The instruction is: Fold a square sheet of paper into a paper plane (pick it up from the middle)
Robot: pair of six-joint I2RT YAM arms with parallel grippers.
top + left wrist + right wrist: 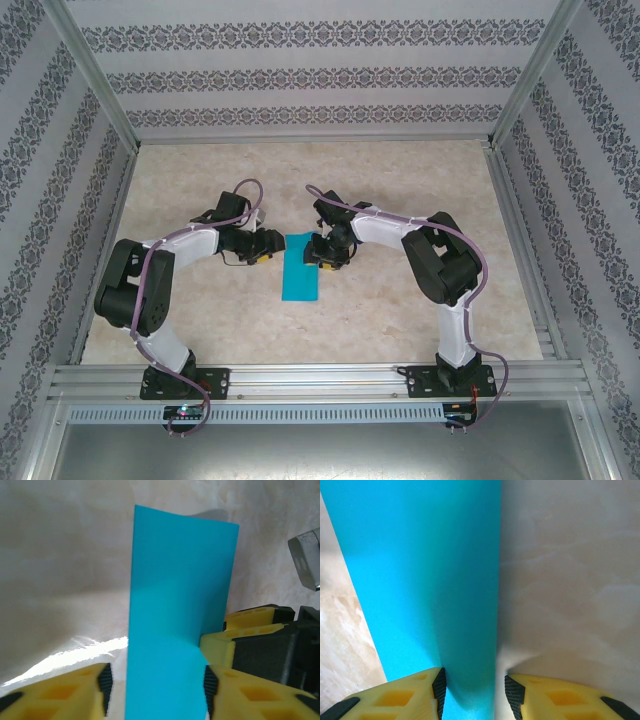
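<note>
Patterned wall panels are enclosing a pale marbled worktop. The square sheet of paper, here showing as a narrow teal rectangle, is lying at the worktop centre. Its long axis is running from 12 to 6 o'clock in the top view.

**State of the fingers**
- The left fingers are standing at about 10 o'clock of the sheet. They are parted and hovering beside its left long edge. Bare worktop is showing beside one pad, so they are grasping nothing.
- The right fingers are standing at about 2 o'clock of the sheet. They are also parted, with one long edge of the sheet passing between the pads, and they are not clenching it.

**Risks from here**
- Both sets of fingers are crowding the same far end of the sheet. If they close or advance together, they are likely to collide.
- A pinch taken this near the edge is likely to drag thin paper sideways or crumple it, which would skew the crease.
- The 6 o'clock end is lying unrestrained and may swing.

**Hidden or unclear**
- The right arm is covering part of the right long edge of the sheet in the top view.
- Both wrist views are cutting off the sheet's near end.
- Shadow along the sheet's edges is suggesting lift. Whether the paper is resting flat, and how many layers it has, cannot be told.
</note>
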